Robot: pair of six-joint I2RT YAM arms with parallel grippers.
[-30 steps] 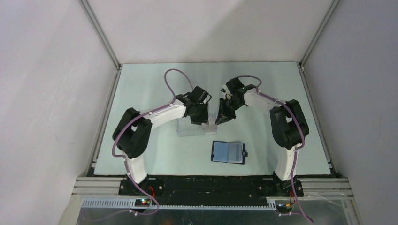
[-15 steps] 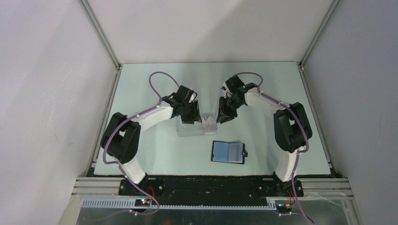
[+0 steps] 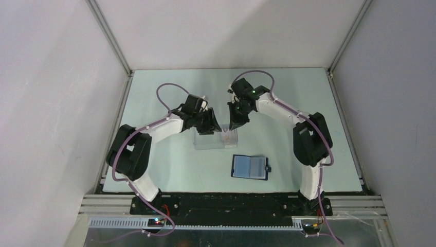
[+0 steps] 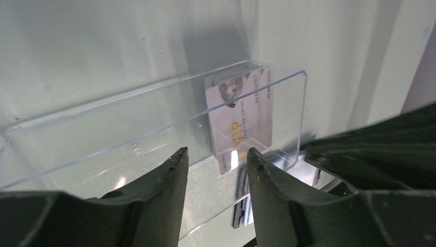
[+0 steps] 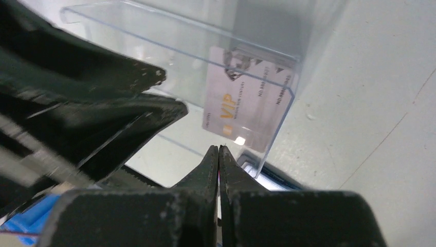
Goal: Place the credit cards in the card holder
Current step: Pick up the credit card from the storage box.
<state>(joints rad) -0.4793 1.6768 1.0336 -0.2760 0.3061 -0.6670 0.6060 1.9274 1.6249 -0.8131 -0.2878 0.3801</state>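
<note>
The credit cards (image 3: 228, 137) are a small pale stack, the front one marked VIP, leaning inside the right end of a clear plastic tray (image 3: 208, 142). The left wrist view shows the cards (image 4: 239, 116) just beyond my open left gripper (image 4: 217, 153), which holds nothing. My right gripper (image 5: 219, 147) is shut with nothing visibly held. Its tips sit just short of the lower edge of the cards (image 5: 241, 98). From above, the left gripper (image 3: 210, 127) and right gripper (image 3: 232, 123) flank the cards. The card holder (image 3: 250, 166) lies open, blue faces up, nearer the arm bases.
The clear tray (image 4: 103, 134) has a raised front lip and a folded right end wall. The left gripper's fingers (image 5: 128, 82) crowd the left of the right wrist view. Grey walls and metal rails enclose the pale green table (image 3: 164, 92).
The left gripper has shifted slightly left, still beside the cards. The right gripper has risen a little, still by the card stack. The card holder has not moved.
</note>
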